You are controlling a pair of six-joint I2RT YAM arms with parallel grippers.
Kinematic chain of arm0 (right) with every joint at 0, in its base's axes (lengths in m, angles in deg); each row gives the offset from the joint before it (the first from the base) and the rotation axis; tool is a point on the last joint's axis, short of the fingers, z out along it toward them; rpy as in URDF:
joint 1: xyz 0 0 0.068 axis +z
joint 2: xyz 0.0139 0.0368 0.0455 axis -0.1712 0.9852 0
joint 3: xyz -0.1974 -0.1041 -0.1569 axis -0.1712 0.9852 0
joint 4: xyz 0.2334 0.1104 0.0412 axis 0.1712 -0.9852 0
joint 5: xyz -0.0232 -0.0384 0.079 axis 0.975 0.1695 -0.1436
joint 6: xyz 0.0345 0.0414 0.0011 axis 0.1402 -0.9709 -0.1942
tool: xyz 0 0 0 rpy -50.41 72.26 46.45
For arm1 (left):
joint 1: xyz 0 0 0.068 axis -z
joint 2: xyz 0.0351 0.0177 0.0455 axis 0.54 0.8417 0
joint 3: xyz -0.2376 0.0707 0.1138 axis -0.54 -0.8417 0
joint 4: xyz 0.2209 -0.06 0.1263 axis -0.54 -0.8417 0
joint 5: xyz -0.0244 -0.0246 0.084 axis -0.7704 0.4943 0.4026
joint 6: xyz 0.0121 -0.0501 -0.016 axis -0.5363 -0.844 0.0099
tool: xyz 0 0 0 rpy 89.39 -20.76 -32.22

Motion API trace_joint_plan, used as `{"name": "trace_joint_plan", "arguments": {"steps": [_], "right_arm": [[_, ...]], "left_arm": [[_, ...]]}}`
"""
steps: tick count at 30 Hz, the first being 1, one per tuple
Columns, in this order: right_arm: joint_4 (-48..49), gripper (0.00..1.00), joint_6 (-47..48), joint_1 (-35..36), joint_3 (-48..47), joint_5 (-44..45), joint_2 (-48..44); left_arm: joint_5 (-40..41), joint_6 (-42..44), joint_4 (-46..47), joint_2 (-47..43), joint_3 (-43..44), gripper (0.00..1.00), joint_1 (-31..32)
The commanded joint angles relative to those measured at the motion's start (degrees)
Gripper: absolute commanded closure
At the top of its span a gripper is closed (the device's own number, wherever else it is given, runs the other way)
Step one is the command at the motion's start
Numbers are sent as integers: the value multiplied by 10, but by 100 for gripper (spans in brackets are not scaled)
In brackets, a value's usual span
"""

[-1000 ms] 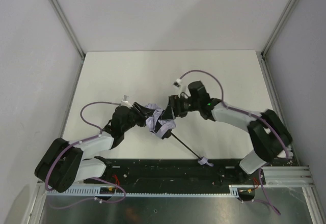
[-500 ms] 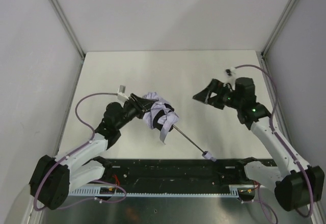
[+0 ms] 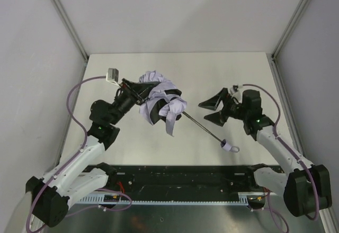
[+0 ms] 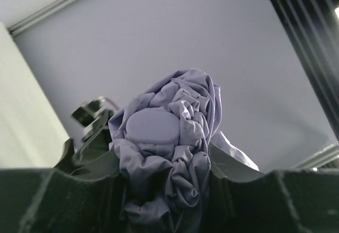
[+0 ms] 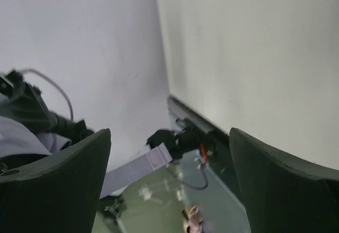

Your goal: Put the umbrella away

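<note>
The umbrella (image 3: 163,101) is a crumpled lavender bundle with a thin black shaft (image 3: 204,127) slanting down-right to a small pale handle (image 3: 225,145) with a loop. My left gripper (image 3: 148,101) is shut on the bunched canopy and holds it up off the table. In the left wrist view the fabric (image 4: 175,137) fills the gap between the dark jaws of my left gripper (image 4: 167,185), with its round cap on top. My right gripper (image 3: 212,111) stands open just right of the shaft. It holds nothing. In the right wrist view my right gripper (image 5: 169,185) shows wide-apart fingers (image 5: 58,180), and a lavender strap (image 5: 135,167) hangs beyond them.
The white table (image 3: 212,74) is boxed in by white walls with metal corner posts (image 3: 66,18). A black rail (image 3: 175,176) with cables runs along the near edge between the arm bases. A purple cable loops off each wrist.
My right gripper opened a little wider and swung away to the right. My left arm raised the umbrella and carried it farther back; the handle came off the near rail.
</note>
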Motion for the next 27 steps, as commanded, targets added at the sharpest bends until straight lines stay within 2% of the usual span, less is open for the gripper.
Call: {"name": "trace_joint_plan", "arguments": {"steps": [1, 5, 9, 15, 22, 27], "right_arm": [[214, 4, -185, 89, 42, 0, -14], [355, 4, -295, 176, 66, 45, 19], [419, 5, -364, 248, 70, 91, 42], [390, 10, -392, 321, 85, 151, 27], [339, 14, -383, 345, 129, 199, -14], [381, 18, -405, 375, 147, 224, -11]], "left_arm": [[-7, -31, 60, -5, 53, 100, -4], [4, -37, 68, -4, 65, 100, -3], [6, -41, 73, -1, 72, 100, -2], [11, -38, 76, 8, 81, 100, -2], [7, -35, 77, 23, 97, 100, -1], [8, -32, 79, 27, 99, 100, 1]]}}
